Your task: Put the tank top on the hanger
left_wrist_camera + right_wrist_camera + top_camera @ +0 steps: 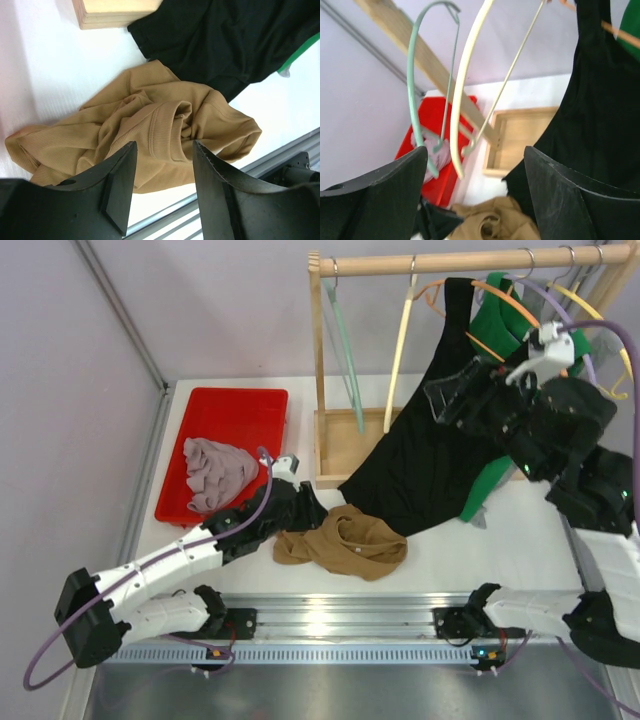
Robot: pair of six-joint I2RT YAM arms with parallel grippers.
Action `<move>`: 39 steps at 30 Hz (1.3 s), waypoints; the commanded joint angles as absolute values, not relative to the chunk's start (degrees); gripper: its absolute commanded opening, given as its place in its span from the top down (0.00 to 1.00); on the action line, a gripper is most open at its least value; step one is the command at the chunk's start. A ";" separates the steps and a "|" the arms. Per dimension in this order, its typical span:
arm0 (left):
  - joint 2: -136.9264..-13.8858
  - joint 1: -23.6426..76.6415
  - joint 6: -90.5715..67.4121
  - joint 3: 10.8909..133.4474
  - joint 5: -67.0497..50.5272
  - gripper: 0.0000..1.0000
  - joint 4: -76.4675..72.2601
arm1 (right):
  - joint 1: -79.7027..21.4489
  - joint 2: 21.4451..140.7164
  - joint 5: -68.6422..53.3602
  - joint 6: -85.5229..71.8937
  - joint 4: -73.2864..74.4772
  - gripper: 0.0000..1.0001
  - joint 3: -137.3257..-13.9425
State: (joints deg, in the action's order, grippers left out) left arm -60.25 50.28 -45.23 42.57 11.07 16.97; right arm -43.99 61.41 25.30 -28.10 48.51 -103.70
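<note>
Two tools, left half open, right wide, both empty. Left tool [303,508] nearer: tank top [345,542] crumpled on bench [500,540], just ahead of jaws. Right tool [476,152] raised, facing hanger [455,95].

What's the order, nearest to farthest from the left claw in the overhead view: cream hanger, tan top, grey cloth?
1. Tan top, on the table beside the left claw.
2. Grey cloth, in the red tray.
3. Cream hanger, up on the wooden rail.
</note>
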 commanded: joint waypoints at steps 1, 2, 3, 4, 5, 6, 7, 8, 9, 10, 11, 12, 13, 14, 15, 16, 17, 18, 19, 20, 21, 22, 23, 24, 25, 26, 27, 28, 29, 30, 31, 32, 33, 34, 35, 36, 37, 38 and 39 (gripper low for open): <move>-58.36 50.01 -44.39 45.08 9.32 0.47 17.14 | -38.95 71.61 20.49 -18.91 49.92 0.21 -113.26; -58.27 50.01 -44.21 45.35 9.23 0.47 17.31 | -38.33 75.55 19.87 -18.11 50.53 0.19 -115.90; -58.10 50.01 -44.03 45.53 9.23 0.47 17.75 | -37.45 77.59 19.60 -16.63 50.97 0.18 -120.89; -58.18 50.01 -43.60 46.05 9.14 0.47 18.01 | -36.92 79.61 18.99 -16.18 51.41 0.17 -123.37; -58.27 50.01 -43.33 46.32 9.14 0.47 18.19 | -36.57 83.63 17.77 -15.91 52.81 0.15 -125.92; -58.27 50.01 -43.16 46.84 9.23 0.47 18.72 | -36.48 85.59 17.84 -15.04 53.34 0.14 -130.38; -58.45 50.01 -42.72 47.11 9.32 0.47 18.89 | -36.47 87.35 18.02 -14.86 54.13 0.13 -132.34; -58.53 50.01 -42.54 47.37 9.23 0.47 19.07 | -36.47 90.67 18.89 -14.59 55.79 0.12 -134.10; -58.62 50.01 -42.45 47.55 9.23 0.47 19.25 | -36.39 91.92 19.85 -14.24 56.25 0.12 -136.21; -58.62 50.01 -42.19 47.90 9.23 0.47 19.60 | -36.39 92.72 20.82 -14.15 56.60 0.12 -136.49; -58.71 50.01 -42.10 48.07 9.23 0.47 19.77 | -36.30 93.59 22.83 -14.15 56.78 0.14 -136.32; -58.71 50.01 -42.10 48.08 9.23 0.47 19.86 | -36.30 93.60 23.46 -14.15 56.95 0.15 -135.27; -58.62 50.01 -42.01 48.16 9.32 0.47 19.95 | -36.30 93.34 23.90 -14.32 56.69 0.18 -134.22; -58.62 50.01 -42.01 48.16 9.32 0.47 20.04 | -36.39 92.38 24.43 -14.50 56.25 0.25 -131.60; -58.62 50.01 -42.10 48.08 9.32 0.47 20.21 | -36.47 91.85 24.61 -14.59 55.64 0.27 -130.35; -58.54 50.01 -42.01 48.08 9.32 0.47 20.21 | -36.47 91.32 24.78 -14.59 55.63 0.29 -129.30; -58.71 50.01 -42.10 47.99 9.32 0.48 20.30 | -36.39 90.27 25.05 -14.76 55.72 0.34 -127.55; -58.62 50.01 -42.10 47.90 9.23 0.48 20.30 | -36.56 89.65 25.05 -14.68 55.90 0.37 -126.66; -58.71 50.01 -42.36 47.73 9.14 0.48 20.30 | -36.65 89.13 25.14 -14.68 56.07 0.42 -125.69; -58.88 50.01 -42.54 47.64 9.05 0.48 20.04 | -36.91 87.99 25.22 -14.68 56.07 0.45 -123.94; -58.80 50.01 -42.63 47.20 9.05 0.48 19.95 | -37.00 87.28 25.22 -14.76 55.81 0.47 -123.06; -58.89 50.01 -42.80 47.02 8.97 0.48 19.60 | -37.09 86.67 25.22 -14.68 55.72 0.50 -122.18; -59.06 49.92 -42.98 46.76 8.70 0.48 19.43 | -37.26 85.62 25.31 -14.68 55.64 0.51 -120.95; -59.06 50.01 -43.07 46.41 8.53 0.48 18.99 | -37.18 85.17 25.31 -14.59 55.72 0.52 -120.42; -59.24 50.01 -43.41 46.23 8.44 0.48 18.81 | -37.35 84.99 25.40 -14.33 55.81 0.52 -120.24; -59.33 50.01 -43.50 46.14 8.18 0.48 18.72 | -37.35 84.56 25.92 -13.89 56.16 0.52 -120.06; -59.41 50.01 -43.68 45.97 8.17 0.49 18.37 | -37.35 84.64 26.10 -13.63 56.25 0.52 -120.23; -59.50 50.01 -43.77 45.88 8.00 0.49 18.37 | -37.35 84.64 26.36 -13.36 56.60 0.52 -120.50; -59.68 50.01 -43.77 45.88 7.91 0.49 18.20 | -37.35 84.73 26.63 -12.84 56.78 0.52 -120.76; -59.76 50.01 -43.77 45.88 8.00 0.49 18.19 | -37.27 84.55 26.72 -12.66 56.69 0.52 -120.85; -59.85 50.01 -43.77 45.88 8.00 0.49 18.11 | -37.27 84.72 26.89 -11.96 56.69 0.52 -120.94; -59.85 50.01 -43.77 45.88 8.00 0.49 18.11 | -37.35 84.73 26.81 -11.61 56.60 0.52 -121.29; -59.94 50.01 -43.68 45.97 8.09 0.49 18.19 | -37.27 85.07 26.81 -11.34 56.69 0.52 -121.55; -59.94 50.01 -43.68 45.97 8.09 0.49 18.11 | -37.27 85.60 26.81 -10.99 56.78 0.53 -121.99; -59.94 50.01 -43.68 45.97 8.17 0.49 18.19 | -37.27 86.04 26.63 -10.20 56.78 0.53 -122.60; -60.03 50.01 -43.68 45.97 8.17 0.49 18.19 | -37.35 86.39 26.20 -9.59 56.69 0.53 -122.87; -60.03 50.01 -43.68 45.97 8.17 0.49 18.28 | -37.27 87.09 25.76 -9.23 56.52 0.54 -123.13; -59.94 50.01 -43.68 45.97 8.17 0.49 18.19 | -36.92 87.45 25.58 -8.45 56.51 0.55 -123.83; -60.03 50.01 -43.68 45.88 8.26 0.49 18.28 | -36.74 87.89 25.49 -8.26 56.86 0.57 -124.45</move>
